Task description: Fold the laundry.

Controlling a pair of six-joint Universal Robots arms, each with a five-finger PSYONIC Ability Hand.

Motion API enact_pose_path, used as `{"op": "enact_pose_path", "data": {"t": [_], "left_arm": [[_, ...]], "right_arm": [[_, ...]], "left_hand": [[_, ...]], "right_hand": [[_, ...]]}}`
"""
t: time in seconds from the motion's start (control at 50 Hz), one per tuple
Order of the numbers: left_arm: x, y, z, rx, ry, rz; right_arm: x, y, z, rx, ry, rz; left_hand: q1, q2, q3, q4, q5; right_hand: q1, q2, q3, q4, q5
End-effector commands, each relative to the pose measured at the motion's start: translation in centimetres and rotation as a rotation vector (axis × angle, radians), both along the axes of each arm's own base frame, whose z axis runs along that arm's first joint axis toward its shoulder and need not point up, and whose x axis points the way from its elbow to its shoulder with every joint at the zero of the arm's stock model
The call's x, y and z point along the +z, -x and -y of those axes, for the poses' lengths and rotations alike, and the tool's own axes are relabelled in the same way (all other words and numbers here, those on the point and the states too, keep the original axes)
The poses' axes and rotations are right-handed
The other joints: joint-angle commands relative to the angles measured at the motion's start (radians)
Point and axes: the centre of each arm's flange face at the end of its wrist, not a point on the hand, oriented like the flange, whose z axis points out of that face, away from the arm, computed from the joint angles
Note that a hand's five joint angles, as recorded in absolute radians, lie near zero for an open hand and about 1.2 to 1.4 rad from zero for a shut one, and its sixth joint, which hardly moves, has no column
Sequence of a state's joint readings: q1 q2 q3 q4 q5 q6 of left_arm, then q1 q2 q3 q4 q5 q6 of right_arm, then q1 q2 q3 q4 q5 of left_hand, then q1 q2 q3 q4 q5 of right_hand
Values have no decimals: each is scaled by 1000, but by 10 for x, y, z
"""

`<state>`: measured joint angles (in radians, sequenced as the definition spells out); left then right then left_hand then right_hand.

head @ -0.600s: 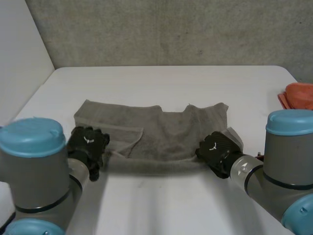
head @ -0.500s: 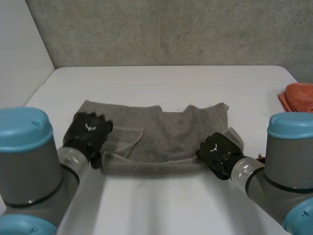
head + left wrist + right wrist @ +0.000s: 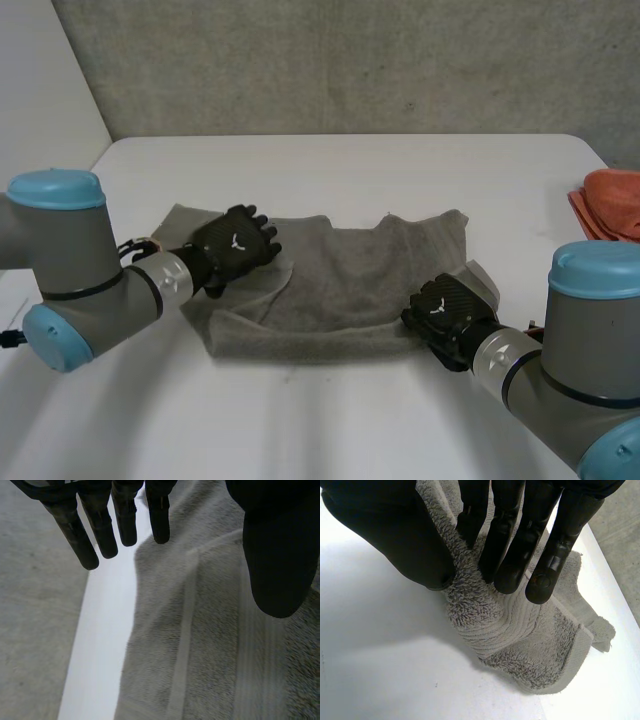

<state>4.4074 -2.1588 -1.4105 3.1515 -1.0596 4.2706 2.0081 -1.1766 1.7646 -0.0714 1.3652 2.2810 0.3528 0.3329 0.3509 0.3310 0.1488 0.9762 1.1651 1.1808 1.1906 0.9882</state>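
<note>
grey towel [image 3: 350,285] on white table [image 3: 400,170], fold in progress; in the last half second the left hand [image 3: 235,245] has swung from just off the towel's near left corner to a place over the towel's left part, above a small turned-over flap; the towel itself has hardly shifted, and the right hand [image 3: 445,310] has stayed at the towel's near right corner.

left wrist view: fingers [image 3: 125,520] straight and spread, thumb well apart from them, nothing held; the towel [image 3: 210,645] lies under the palm, its far edge just past the fingertips, bare table beyond.

right wrist view: thumb and fingers [image 3: 510,545] closed on a bunched ridge of the towel [image 3: 520,630], corner cloth gathered below them.

reading: one corner is secured, the other side is not; the left hand probably has yet to flatten the flap or take a corner before both sides can be lifted together, so the fold looks early.

materials: towel of looped terry, thick and soft, with a flat woven band near its edge; outline uneven, far edge dipping at the middle, near edge doubled and rumpled; table smooth and hard; an orange cloth [image 3: 610,200] lies well to the right of the towel.
</note>
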Motion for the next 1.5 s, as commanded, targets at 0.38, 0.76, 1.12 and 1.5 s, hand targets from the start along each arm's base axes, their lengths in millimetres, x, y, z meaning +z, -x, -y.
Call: {"op": "enact_pose_path", "data": {"t": [0.38, 0.76, 1.12, 1.5], "left_arm": [[-23, -18, -20, -154, -168, 125], [-24, -17, -28, -187, -201, 97], [-9, -22, -17, -89, -139, 109], [69, -48, -37, 493, -46, -212]], "right_arm": [[1, -2, 2, 3, 23, 12], [-1, -2, 2, 4, 17, 9], [6, -2, 9, -12, 43, 18], [70, 15, 22, -126, 126, 7]], "left_hand": [[178, 198, 180, 199, 207], [175, 195, 177, 197, 204], [1043, 1063, 1045, 1065, 1073], [1043, 1063, 1045, 1065, 1073]], "right_hand": [[420, 231, 215, 206, 234], [420, 231, 215, 206, 234], [420, 231, 215, 206, 234], [420, 231, 215, 206, 234]]}}
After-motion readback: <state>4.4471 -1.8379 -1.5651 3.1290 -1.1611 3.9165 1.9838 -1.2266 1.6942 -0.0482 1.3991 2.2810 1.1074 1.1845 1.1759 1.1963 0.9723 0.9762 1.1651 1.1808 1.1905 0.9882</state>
